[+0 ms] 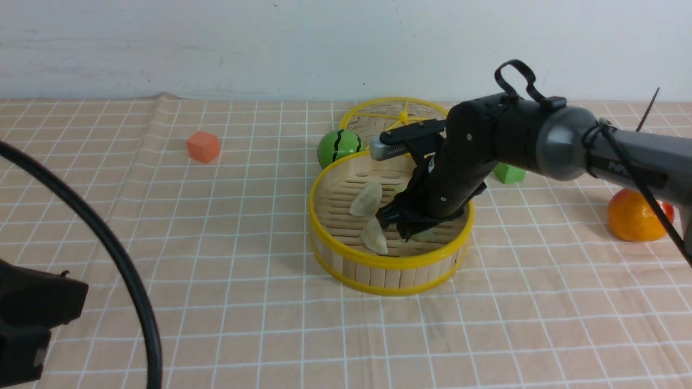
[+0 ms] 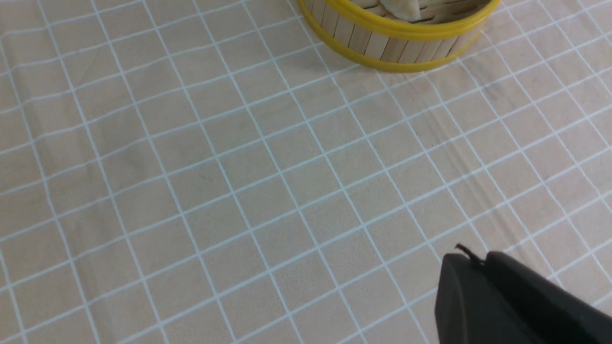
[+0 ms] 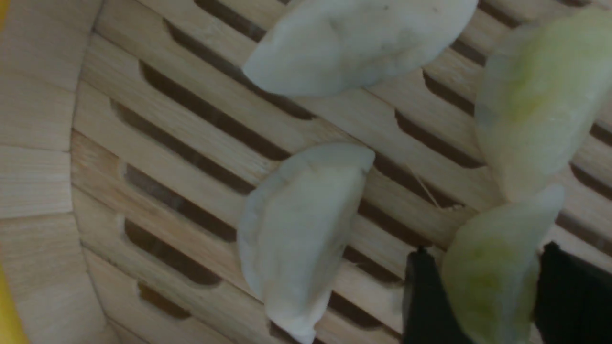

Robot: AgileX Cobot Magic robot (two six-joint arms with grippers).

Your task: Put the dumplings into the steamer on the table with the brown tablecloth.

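left fingers (image 2: 459, 286) parked at the lower left of the front view, tips pressed together, holding nothing, well apart from the work; brown tablecloth (image 1: 259, 324) on the tabletop lies bare between them and the steamer (image 1: 378, 263), which sits centre frame.

all four dumplings are inside the steamer on the slatted floor: two cream ones (image 3: 301, 229) (image 3: 358, 43), one pale green dumpling (image 3: 530, 105), and a second green dumpling (image 3: 492, 277) standing on edge between the right fingers (image 3: 425, 306).

handling, my read: small, light, smooth skin, probably a bit squashy and prone to slip; the thin crimped edge gives poor purchase, so take it across the plump belly with a light pinch; nothing fragile here.

right fingers are down inside the steamer near the middle of its floor, set about one dumpling's thickness apart, flanking the green dumpling; one finger looks to be touching it, the other very close; cannot tell whether it is pinched or loose.

judgement: task nearly done; what's left is a clean release and a lift clear of the rim.

beyond: striped green ball (image 1: 339, 147) at the far rim, lid (image 1: 397, 114) behind it; orange cube (image 1: 204, 146) upper left; green cube (image 1: 508, 174) and an orange-red fruit on the right.
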